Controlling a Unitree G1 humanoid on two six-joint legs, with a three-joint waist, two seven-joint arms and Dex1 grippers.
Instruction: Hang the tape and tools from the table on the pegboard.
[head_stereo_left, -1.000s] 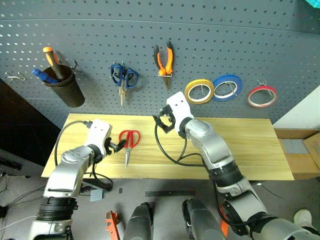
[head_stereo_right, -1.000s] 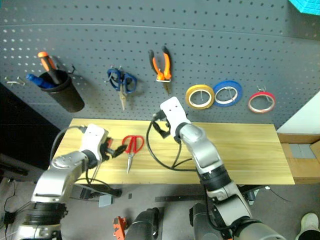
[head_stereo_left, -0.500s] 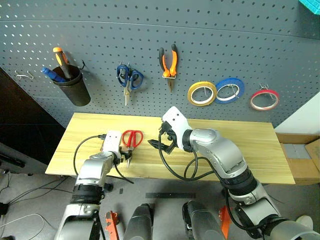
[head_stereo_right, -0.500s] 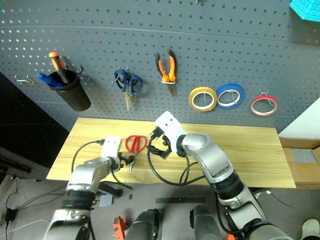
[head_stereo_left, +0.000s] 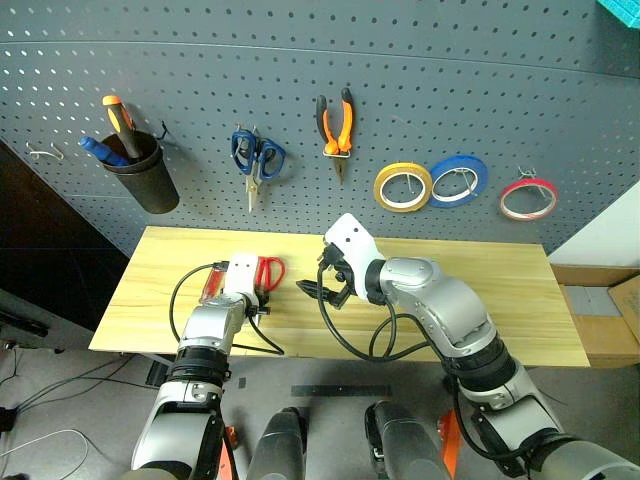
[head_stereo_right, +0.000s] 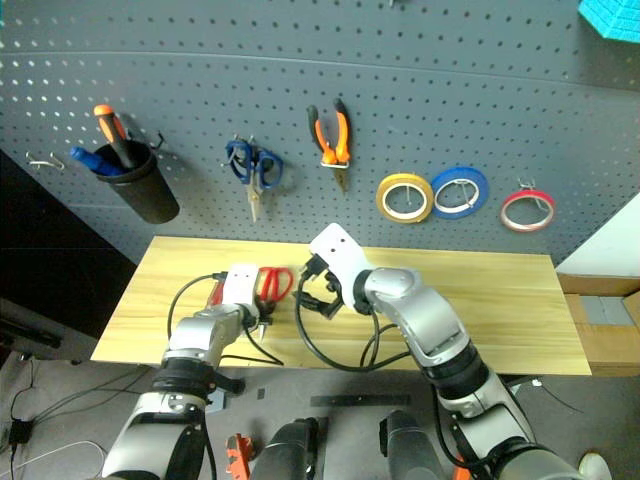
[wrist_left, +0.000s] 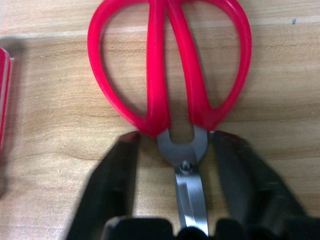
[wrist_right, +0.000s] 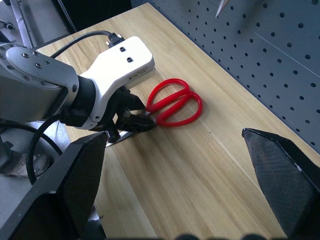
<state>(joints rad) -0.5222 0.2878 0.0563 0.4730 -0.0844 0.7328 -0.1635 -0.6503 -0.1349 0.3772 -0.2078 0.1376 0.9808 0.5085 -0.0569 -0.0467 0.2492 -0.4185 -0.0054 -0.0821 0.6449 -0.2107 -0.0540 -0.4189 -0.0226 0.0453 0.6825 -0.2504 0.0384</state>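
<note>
behind the table (head_stereo_left: 500, 300) stood the dark grey pegboard (head_stereo_left: 420, 70), and most of the kit hung on it. orange-handled pliers (head_stereo_left: 335, 125) hung near the middle, blue scissors (head_stereo_left: 255, 160) to their left, and further left a black cup (head_stereo_left: 145, 175) held an orange-handled tool and a blue one. to the right of the pliers hung a yellow roll (head_stereo_left: 402, 187), a blue roll (head_stereo_left: 455, 180) and the thin red tape (head_stereo_left: 527, 198), each on its own hook.

on the light wooden top, toward its left end, lay the red scissors (wrist_left: 170, 75), flat, handles pointing toward the board and blades toward the table's near edge. the left gripper (wrist_left: 174, 150) was down on them, its two black fingers (wrist_left: 112, 185) set either side of the steel neck just below the handles, drawn in close against it. at the edge of the left wrist view a slim red thing (wrist_left: 4, 100) lay on the wood beside the scissors, too cropped to tell what it was.

the right gripper (head_stereo_left: 318, 290) hung above the middle of the table, just right of the scissors and clear of them, its fingers (wrist_right: 280, 175) spread wide with nothing between them.
</note>
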